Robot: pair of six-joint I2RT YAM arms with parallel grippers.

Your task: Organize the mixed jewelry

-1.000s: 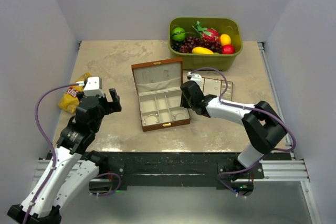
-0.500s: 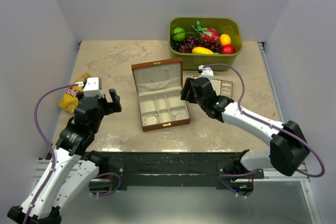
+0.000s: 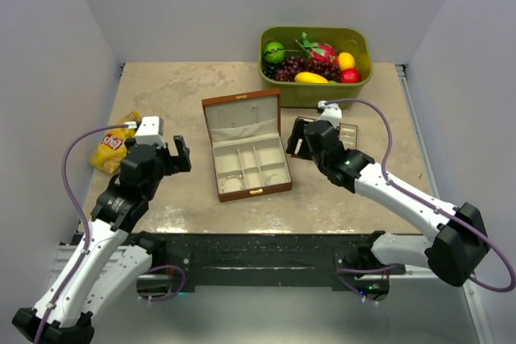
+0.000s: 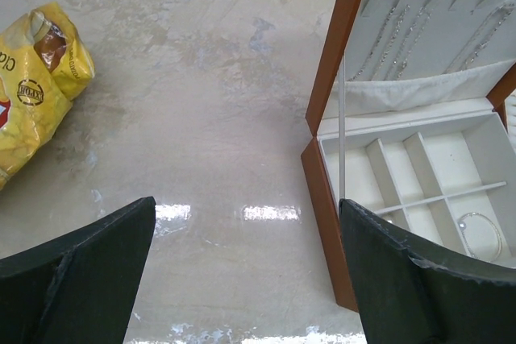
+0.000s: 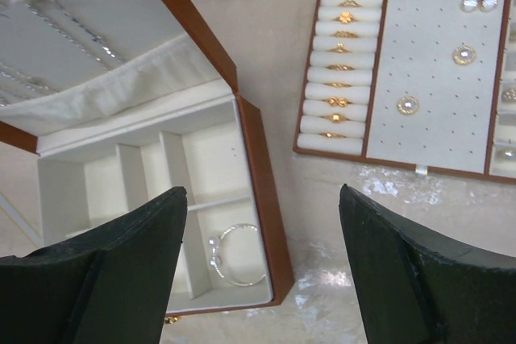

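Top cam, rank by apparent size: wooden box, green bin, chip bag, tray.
1. Wooden box and green bin: look about alike, and the bin sits farther back, so no ranking between them.
2. Chip bag and tray: both clearly smaller; the right arm hides part of the tray, so their order is unsure.

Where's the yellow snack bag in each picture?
Top external: the yellow snack bag lies far left, well left of the open brown box.
Left wrist: upper left corner, cut off by the edge.
Right wrist: not in it.
Shared landmark: the open brown box shows in all three views.
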